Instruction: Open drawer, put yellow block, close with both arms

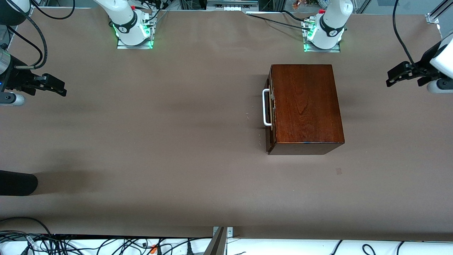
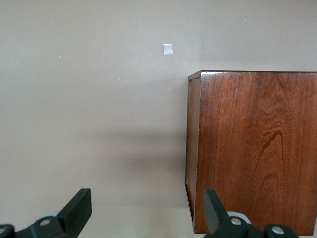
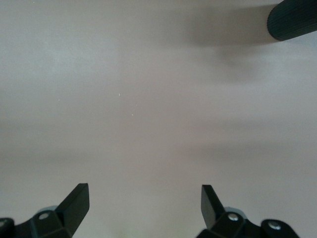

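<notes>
The dark glossy wooden box point(image 1: 306, 106) stands on the table in front of the left arm's base. Its drawer point(image 1: 270, 108) is shut, and the white bar handle point(image 1: 266, 108) faces the right arm's end of the table. The yellow block is out of view. My left gripper point(image 1: 391, 78) hangs open and empty over the left arm's end of the table, apart from the box. In the left wrist view, the left gripper point(image 2: 147, 198) frames bare table beside the box point(image 2: 257, 148). My right gripper point(image 1: 58, 86) hangs open and empty over the right arm's end; the right gripper point(image 3: 143, 193) looks at bare table.
A dark rounded object point(image 1: 16, 182) pokes in at the right arm's end of the table, nearer the front camera; the same dark object point(image 3: 292, 20) shows in the right wrist view. A small tape square point(image 1: 339, 171) lies nearer the front camera than the box. Cables point(image 1: 106, 244) run along the front edge.
</notes>
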`<state>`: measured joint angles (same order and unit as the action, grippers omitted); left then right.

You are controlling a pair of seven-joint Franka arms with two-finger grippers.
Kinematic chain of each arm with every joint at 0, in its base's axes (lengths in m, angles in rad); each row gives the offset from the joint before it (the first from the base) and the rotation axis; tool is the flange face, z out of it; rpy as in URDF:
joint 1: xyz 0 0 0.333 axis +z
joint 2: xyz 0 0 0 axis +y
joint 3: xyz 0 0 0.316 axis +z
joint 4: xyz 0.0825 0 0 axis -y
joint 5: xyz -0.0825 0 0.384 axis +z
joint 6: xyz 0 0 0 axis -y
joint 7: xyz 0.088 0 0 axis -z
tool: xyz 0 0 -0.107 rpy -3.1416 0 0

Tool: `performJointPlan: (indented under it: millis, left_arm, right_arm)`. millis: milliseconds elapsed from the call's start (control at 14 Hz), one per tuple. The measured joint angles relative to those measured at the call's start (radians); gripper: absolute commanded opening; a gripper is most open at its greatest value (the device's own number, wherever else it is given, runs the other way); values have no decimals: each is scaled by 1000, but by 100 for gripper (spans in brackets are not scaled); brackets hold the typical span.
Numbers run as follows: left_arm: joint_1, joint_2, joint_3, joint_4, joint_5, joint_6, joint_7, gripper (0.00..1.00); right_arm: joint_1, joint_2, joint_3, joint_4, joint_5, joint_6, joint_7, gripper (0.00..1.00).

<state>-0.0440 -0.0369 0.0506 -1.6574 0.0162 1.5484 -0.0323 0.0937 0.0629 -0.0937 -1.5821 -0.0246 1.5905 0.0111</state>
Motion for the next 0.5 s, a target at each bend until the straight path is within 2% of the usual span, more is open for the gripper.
performJointPlan:
  millis: [501]
  left_arm:
    - [-1,1,-5,8,0,-27,0,100]
  right_arm:
    - [0,0,0,0,0,0,0,100]
